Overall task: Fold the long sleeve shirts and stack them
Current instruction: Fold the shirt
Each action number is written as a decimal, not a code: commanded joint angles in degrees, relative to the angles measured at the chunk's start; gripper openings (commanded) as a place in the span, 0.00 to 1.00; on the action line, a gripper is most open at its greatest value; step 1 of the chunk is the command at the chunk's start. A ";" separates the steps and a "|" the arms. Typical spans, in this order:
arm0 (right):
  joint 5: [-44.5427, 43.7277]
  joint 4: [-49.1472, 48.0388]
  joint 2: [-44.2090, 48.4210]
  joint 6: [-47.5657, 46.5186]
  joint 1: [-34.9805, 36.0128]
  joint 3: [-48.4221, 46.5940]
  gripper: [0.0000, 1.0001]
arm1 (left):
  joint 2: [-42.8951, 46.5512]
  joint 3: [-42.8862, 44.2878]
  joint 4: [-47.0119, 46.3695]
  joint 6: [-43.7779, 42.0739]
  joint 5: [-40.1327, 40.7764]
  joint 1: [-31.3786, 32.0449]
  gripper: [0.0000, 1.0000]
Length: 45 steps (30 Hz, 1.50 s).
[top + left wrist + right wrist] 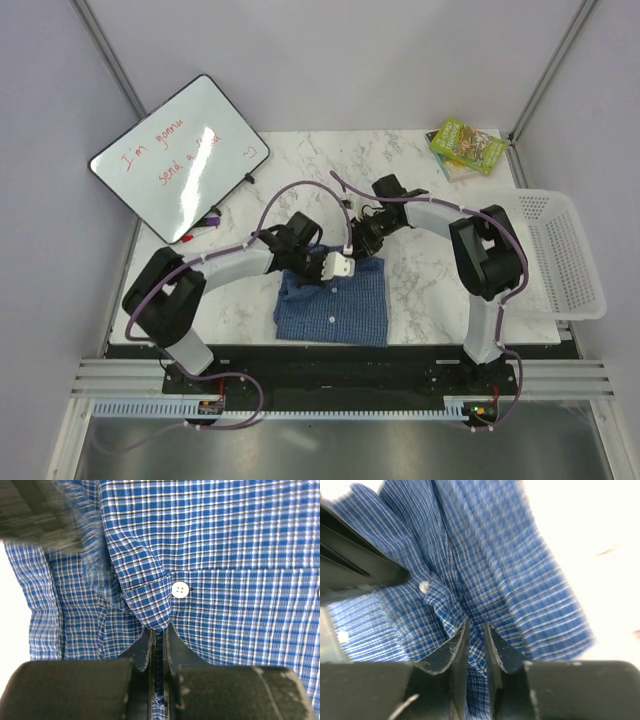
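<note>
Red handwriting on the whiteboard point(180, 158), upper left of the frame, reads "I'm gonna send a"; glare hides the last word. The print on the green book point(467, 146), upper right, is too small to read.

Off-task items I can see from the overhead feed:
- Table point(430, 290): white marble pattern, grey veins.
- Whiteboard point(180, 155): far left corner, tilted, red handwriting.
- Small dark items point(207, 221): just beside the whiteboard's near edge, too small for me to name.
- Green book point(467, 145): far right corner, stacked on another.
- White mesh basket point(565, 250): overhanging the right edge.
</note>
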<state>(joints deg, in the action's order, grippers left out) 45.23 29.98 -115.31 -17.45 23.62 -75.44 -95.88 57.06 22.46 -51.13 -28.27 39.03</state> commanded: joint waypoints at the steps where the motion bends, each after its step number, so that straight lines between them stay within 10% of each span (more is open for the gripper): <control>1: 4.43 0.43 9.91 4.44 0.03 1.44 0.28 | 6.57 -6.43 2.59 -3.45 -5.47 4.03 0.03; 17: 5.04 2.45 0.87 0.32 2.31 -4.36 0.26 | 8.51 0.77 10.76 4.46 -6.18 3.16 0.46; 25: 8.12 6.67 0.88 -1.26 4.42 -5.42 0.18 | 6.84 2.36 12.08 3.94 -5.83 3.07 0.48; 29: 5.67 8.69 -1.58 -2.32 5.30 -5.51 0.11 | 7.98 2.71 12.26 3.68 -6.00 2.99 0.46; 36: 1.53 8.69 -6.94 -4.43 5.39 -5.95 0.06 | 7.02 4.64 13.31 1.92 -4.51 2.72 0.02; 45: 1.00 10.72 -7.83 -7.86 5.21 -7.35 0.05 | 2.89 10.44 12.27 2.09 -5.65 -1.84 0.02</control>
<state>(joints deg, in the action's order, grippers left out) 47.99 40.05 -121.89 -21.74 28.88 -81.25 -91.29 63.20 36.62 -48.03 -33.12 40.01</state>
